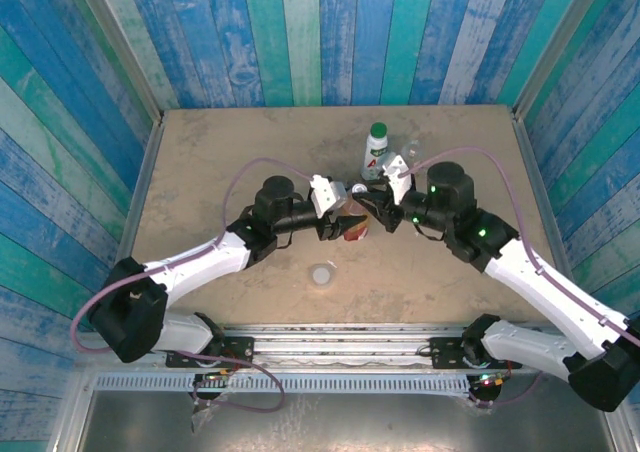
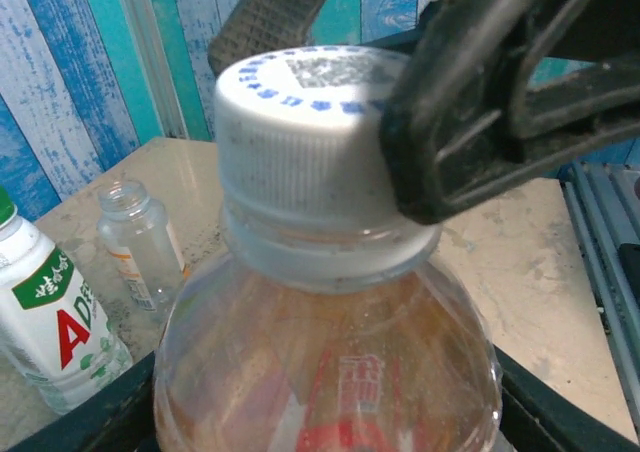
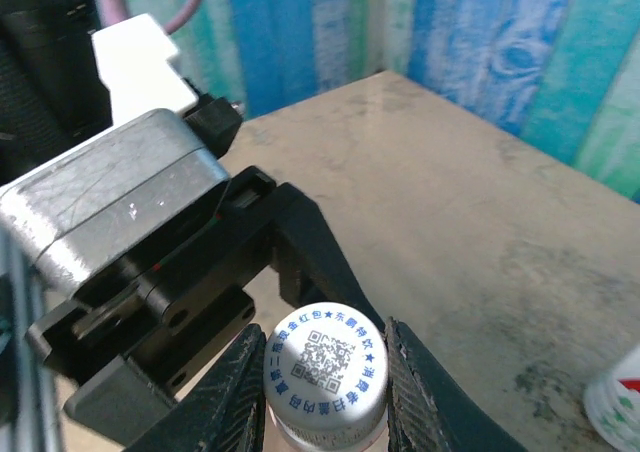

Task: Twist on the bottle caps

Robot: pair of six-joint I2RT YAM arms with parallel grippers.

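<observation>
The sandy table [image 1: 220, 152] carried everything but the amber bottle, with the left arm [image 1: 200, 262] reaching in from 8 o'clock and the right arm [image 1: 520, 262] from 4 o'clock, so that the two met near the middle. Between them was the amber bottle [image 2: 330, 372], red label on its front, held up in the air over the table's centre. The left gripper [image 1: 340, 227] had its dark fingers closed on the bottle's body, one on each side of it, as the left wrist view showed along its lower edge. At about 1 o'clock from that bottle, toward the far edge, stood the white bottle [image 1: 377, 152] with its green-and-red label, upright and apart from both grippers. Just beside it at 3 o'clock was the short clear bottle [image 2: 140, 242], its neck open. The right gripper [image 1: 380, 208] came down over the amber bottle's top, and its fingers [image 3: 243, 387] pinched the pale grey cap [image 3: 325, 370] from opposite sides (blue print and a square code showed on the cap's face), the cap sitting on the bottle's neck. The dark green cap [image 1: 378, 129] sat on the white bottle. A pale round cap [image 1: 321, 273] lay flat on the table at 7 o'clock from the amber bottle, near the front edge and touched by nothing.
</observation>
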